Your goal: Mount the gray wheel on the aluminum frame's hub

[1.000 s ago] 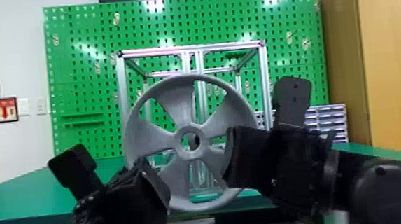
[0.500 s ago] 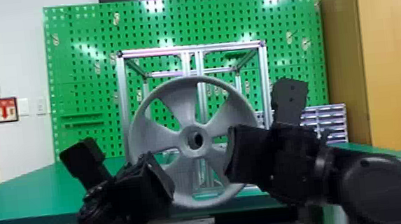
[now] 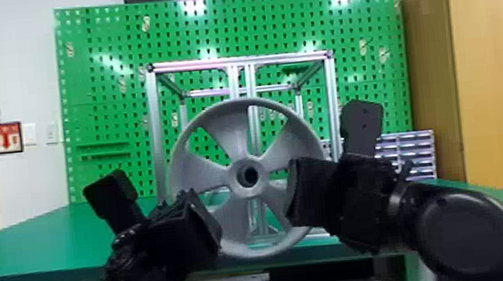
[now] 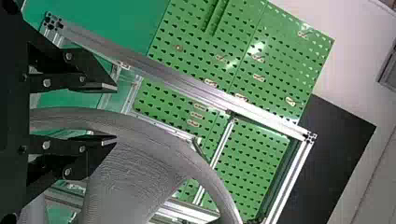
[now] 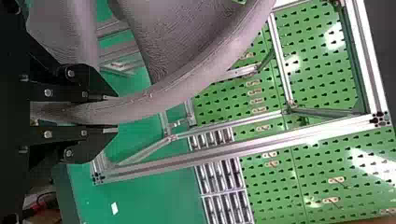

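Gray wheel (image 3: 237, 150) farther right, rim (image 3: 269, 251) part-hidden

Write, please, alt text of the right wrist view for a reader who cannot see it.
The right gripper holds the rim of the gray wheel between its two black fingers. Beyond are the aluminum frame, the green table, small stacked drawers and a green pegboard.

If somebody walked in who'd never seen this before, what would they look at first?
Probably the big gray wheel, upright in the middle with a round hole in its center. Right behind it are the shiny aluminum frame and a bright green pegboard full of little holes. Next come the robot's black left gripper and right gripper, one at each side of the wheel.
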